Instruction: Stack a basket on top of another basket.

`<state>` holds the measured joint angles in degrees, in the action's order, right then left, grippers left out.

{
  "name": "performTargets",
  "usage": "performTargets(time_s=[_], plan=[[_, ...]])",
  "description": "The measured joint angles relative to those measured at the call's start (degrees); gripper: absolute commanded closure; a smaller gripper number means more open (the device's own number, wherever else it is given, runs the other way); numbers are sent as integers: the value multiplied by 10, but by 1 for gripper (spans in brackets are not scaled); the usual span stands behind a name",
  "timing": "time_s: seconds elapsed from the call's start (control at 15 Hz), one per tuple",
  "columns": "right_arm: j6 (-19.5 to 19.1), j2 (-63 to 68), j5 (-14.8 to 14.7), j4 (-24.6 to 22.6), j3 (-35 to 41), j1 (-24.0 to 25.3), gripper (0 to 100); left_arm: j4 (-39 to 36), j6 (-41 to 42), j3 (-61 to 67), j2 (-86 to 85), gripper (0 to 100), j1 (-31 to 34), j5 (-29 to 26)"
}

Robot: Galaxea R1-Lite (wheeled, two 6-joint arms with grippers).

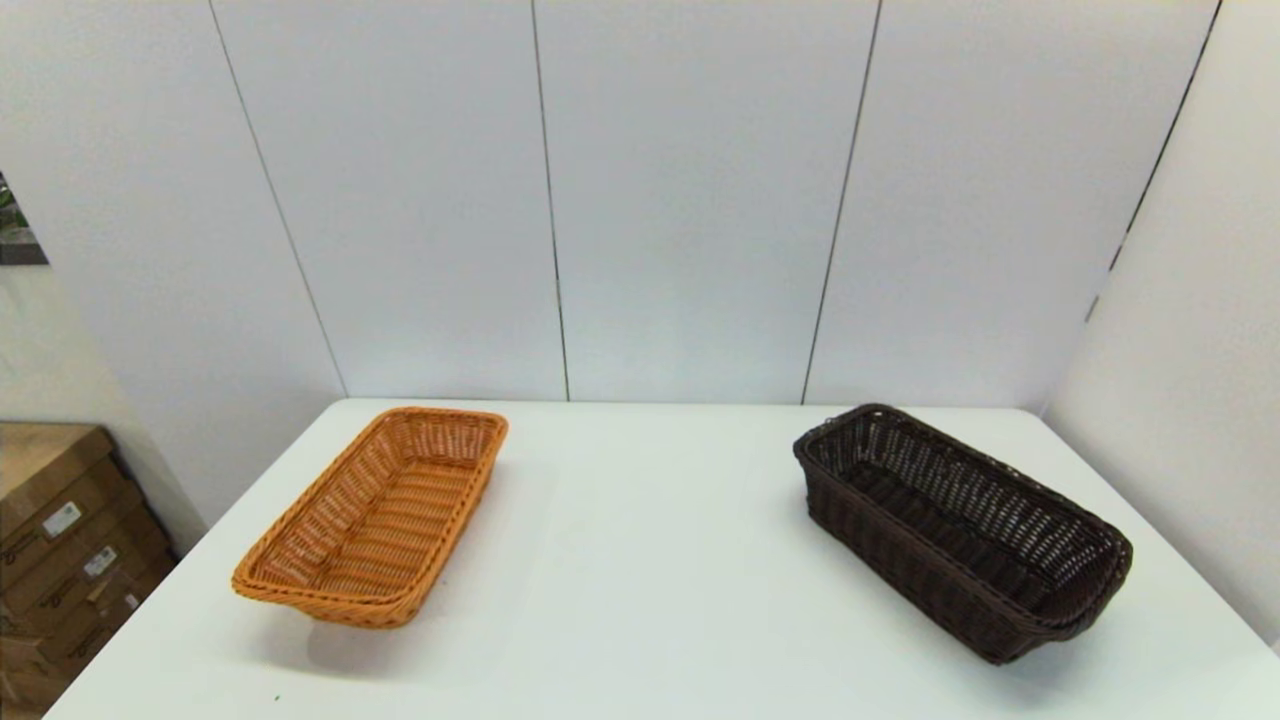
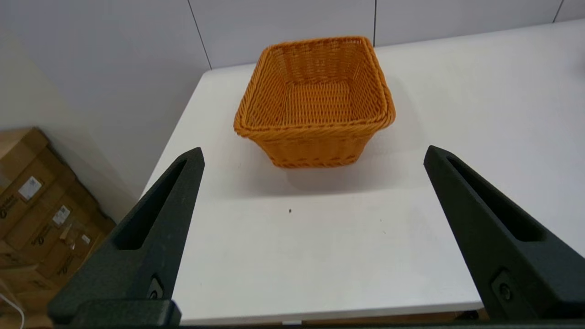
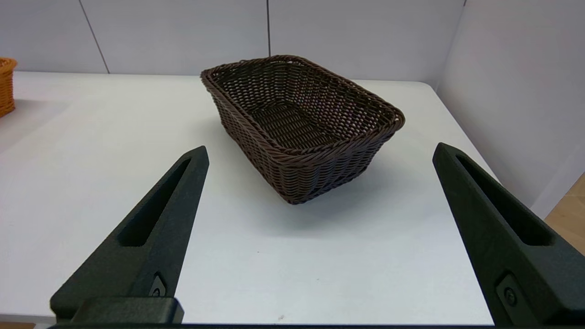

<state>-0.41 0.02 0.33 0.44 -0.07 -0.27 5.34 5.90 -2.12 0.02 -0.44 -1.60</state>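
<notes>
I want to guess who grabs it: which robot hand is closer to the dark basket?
Right. The right gripper hangs open facing the dark basket; the left gripper faces the orange basket across the table.

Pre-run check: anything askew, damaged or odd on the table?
Nothing stands out. Orange basket and dark basket sit upright, empty, far apart, angled differently. Left gripper and right gripper open, clear of both.

This looks like a lab or test bay, not a home. A plain white table (image 1: 640, 560) stands against bare white wall panels (image 1: 690, 200), with labelled cardboard boxes (image 1: 60, 540) stacked at the left.
</notes>
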Motion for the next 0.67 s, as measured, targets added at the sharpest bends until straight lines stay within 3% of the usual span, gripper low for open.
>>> performTargets(time_s=[0.27, 0.67], plan=[[0, 0, 0, 0, 0, 0, 0, 15, 0, -3, 0, 0, 0, -10], [0, 0, 0, 0, 0, 0, 0, 152, 1, -78, 11, 0, 0, -23]])
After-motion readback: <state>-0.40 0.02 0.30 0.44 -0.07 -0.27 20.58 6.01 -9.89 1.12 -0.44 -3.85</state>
